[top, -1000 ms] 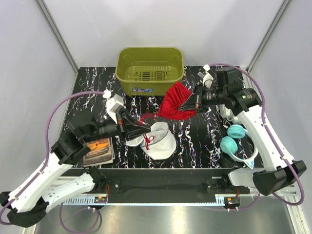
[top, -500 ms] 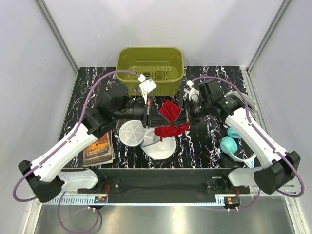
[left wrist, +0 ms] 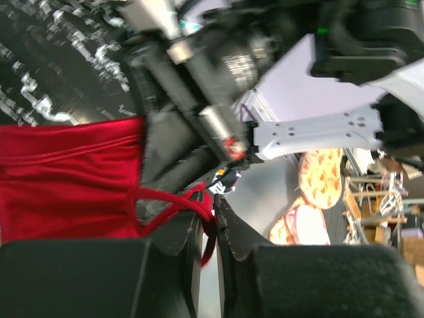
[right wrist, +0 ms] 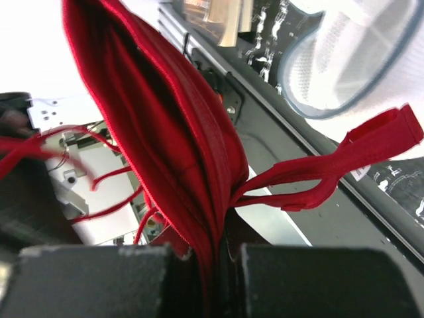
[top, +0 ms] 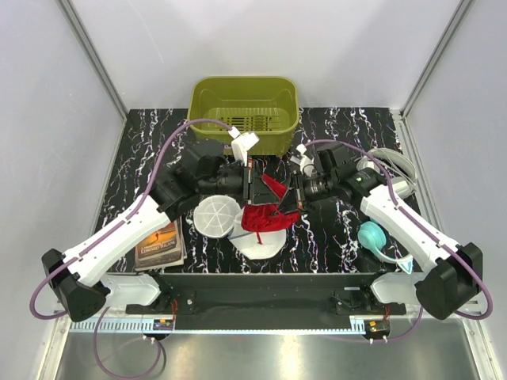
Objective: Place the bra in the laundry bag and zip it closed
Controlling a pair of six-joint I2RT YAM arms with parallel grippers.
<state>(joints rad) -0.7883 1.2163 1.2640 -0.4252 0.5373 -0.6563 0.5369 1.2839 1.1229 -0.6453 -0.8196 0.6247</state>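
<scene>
While your right gripper (right wrist: 218,255) clamps the bra (top: 260,216) over the laundry bag (top: 265,244) | left gripper (left wrist: 208,218) barely parted round a strap (left wrist: 211,238), hold unclear | tuck straps inside first.

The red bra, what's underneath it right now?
The open white laundry bag sits below the bra, its round lid flipped to the left. The bag's inside under the fabric is hidden.

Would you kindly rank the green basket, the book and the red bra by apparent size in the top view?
Largest: green basket, clearly.
Then: book and bra look alike; the left arm hides part of the book, so I leave them unranked.
</scene>
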